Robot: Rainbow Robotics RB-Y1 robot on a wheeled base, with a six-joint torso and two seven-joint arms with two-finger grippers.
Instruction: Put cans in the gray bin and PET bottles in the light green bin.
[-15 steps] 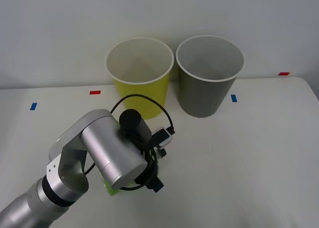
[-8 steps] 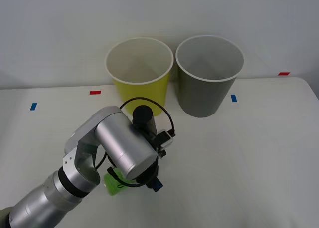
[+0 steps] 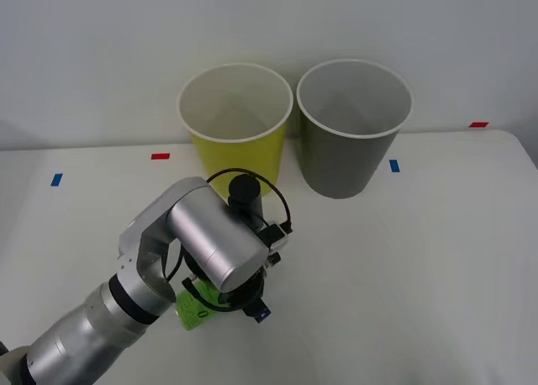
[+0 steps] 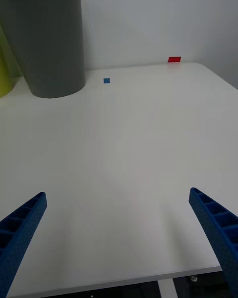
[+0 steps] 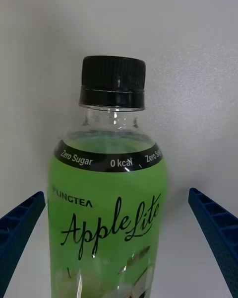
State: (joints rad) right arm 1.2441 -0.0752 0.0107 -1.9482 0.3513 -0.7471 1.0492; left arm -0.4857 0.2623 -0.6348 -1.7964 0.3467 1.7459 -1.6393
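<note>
Left gripper point(image 5: 119, 248) low over white table point(image 3: 403, 259), near-centre, at about 6 o'clock from tall yellow-green plastic bin point(image 3: 235, 124); jaws wide apart, straddling small clear plastic bottle with green label and black cap point(image 5: 111, 179), not closed on it. Bottle lies on table under wrist. Dark gray tapered bin point(image 3: 353, 129) just beside green bin, at its 3 o'clock. Right gripper point(image 4: 119, 238) spread wide above bare table, holding nothing.

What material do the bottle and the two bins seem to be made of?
The bottle looks like clear plastic: its neck is see-through above a glossy green printed wrap label, and its black cap is ribbed, probably hard plastic. The light green bin and the gray bin both look like smooth, matte moulded plastic with thin walls and pale rims, though the look alone leaves this open.
</note>
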